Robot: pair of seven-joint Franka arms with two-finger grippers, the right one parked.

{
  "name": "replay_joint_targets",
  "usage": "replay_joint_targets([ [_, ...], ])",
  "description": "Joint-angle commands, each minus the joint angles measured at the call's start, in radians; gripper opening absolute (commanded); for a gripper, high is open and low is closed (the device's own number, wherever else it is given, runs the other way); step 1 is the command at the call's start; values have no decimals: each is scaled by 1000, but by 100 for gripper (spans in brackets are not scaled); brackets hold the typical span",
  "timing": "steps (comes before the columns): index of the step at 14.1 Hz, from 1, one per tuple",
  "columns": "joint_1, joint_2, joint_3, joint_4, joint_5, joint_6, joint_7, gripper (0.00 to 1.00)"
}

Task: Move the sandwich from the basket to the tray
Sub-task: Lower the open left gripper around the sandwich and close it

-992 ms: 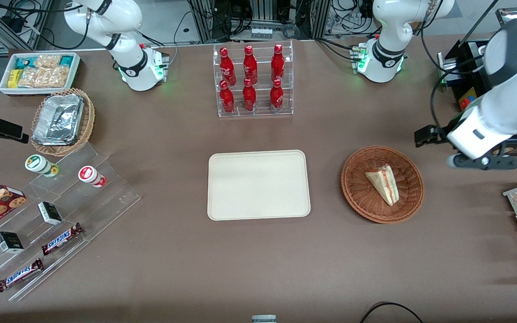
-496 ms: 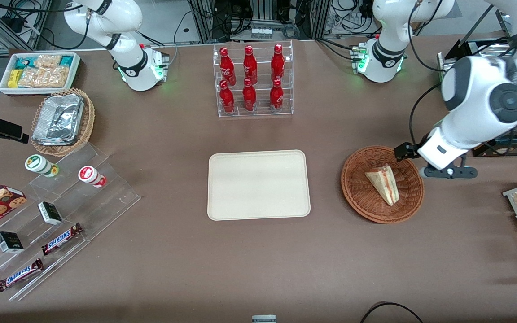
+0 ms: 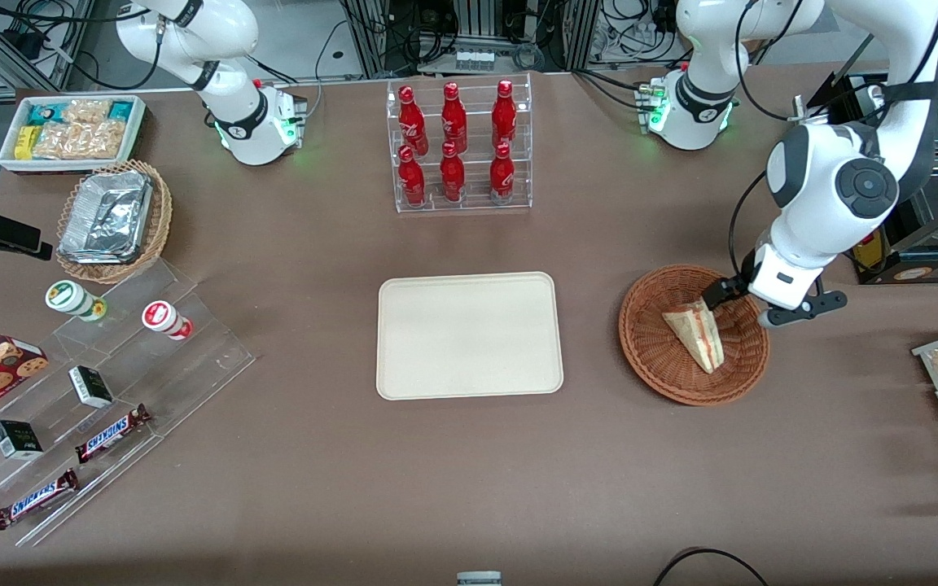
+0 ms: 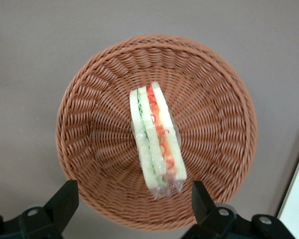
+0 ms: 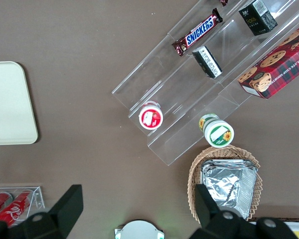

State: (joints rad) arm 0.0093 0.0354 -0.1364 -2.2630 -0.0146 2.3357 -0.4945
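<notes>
While your gripper hangs wide open and empty above the basket, an off-centre descent could clip the sandwich or the rim.

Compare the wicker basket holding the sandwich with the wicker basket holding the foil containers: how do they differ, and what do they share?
The sandwich basket is reddish-brown; the foil-container basket is lighter tan. The first holds one wrapped sandwich, the second a stack of silver foil containers. The first lies toward the working arm's end, with the open gripper above it; the second lies toward the parked arm's end. Both are woven wicker and rest on the brown table.
</notes>
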Motion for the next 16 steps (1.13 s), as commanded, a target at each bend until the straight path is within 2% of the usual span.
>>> replay_joint_targets([
  [1, -2, 9, -11, -53, 5, 121, -272, 100],
  [5, -2, 46, -11, -72, 5, 180, -329, 100],
  [16, -22, 152, -15, -56, 4, 215, -334, 100],
])
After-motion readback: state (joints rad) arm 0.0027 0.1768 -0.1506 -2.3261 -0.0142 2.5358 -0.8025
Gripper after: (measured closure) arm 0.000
